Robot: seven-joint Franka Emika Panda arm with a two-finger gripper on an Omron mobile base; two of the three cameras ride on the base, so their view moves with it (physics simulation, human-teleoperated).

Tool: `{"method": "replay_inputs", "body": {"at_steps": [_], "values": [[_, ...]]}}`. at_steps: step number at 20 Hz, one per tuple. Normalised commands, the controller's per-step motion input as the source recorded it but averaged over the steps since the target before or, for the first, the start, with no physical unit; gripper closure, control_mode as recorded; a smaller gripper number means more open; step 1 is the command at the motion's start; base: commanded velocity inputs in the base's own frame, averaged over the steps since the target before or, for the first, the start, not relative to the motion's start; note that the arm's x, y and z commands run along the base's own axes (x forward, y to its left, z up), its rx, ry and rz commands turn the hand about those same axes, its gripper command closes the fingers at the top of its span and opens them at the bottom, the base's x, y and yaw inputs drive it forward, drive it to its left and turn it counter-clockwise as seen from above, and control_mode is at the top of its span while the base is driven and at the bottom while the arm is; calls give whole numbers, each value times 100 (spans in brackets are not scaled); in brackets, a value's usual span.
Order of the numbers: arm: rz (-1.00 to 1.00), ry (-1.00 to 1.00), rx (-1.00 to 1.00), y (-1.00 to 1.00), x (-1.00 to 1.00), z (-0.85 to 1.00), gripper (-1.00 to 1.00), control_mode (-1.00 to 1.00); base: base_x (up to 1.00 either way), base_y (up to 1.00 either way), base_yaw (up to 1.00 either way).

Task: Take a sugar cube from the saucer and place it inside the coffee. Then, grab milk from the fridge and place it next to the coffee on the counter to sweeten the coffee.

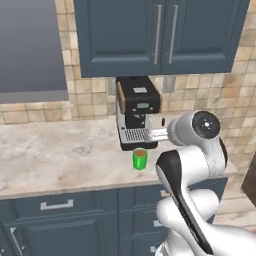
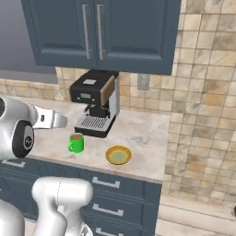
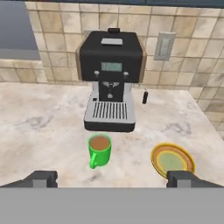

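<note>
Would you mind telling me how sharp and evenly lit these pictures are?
Left base view: soft and slightly blurred, flat light, faint shadow under the cup. Right base view: similar, saucer without glare. Hand view: clearest, coffee machine casting a soft shadow.

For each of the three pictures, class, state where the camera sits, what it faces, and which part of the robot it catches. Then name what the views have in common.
Left base view: behind the arm on its left, facing the counter and coffee machine; white arm at lower right.
Right base view: behind on the right, facing the same counter; arm at lower left, saucer visible.
Hand view: on the hand, looking forward and down; open gripper at the bottom.
Shared: green coffee before the machine.
</note>
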Motion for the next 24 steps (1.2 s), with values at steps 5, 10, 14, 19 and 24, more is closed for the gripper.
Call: {"method": "replay_inputs", "body": {"at_steps": [5, 10, 14, 19, 24], "values": [[0, 0, 0, 0, 0, 0, -100, 100, -90, 0, 80], [0, 0, 0, 0, 0, 0, -100, 100, -31, 16, 100], [0, 0, 0, 0, 0, 0, -100, 100, -6, 40, 99], [0, 0, 0, 0, 0, 0, -100, 100, 7, 49, 87], [0, 0, 0, 0, 0, 0, -100, 100, 29, 45, 60]]}}
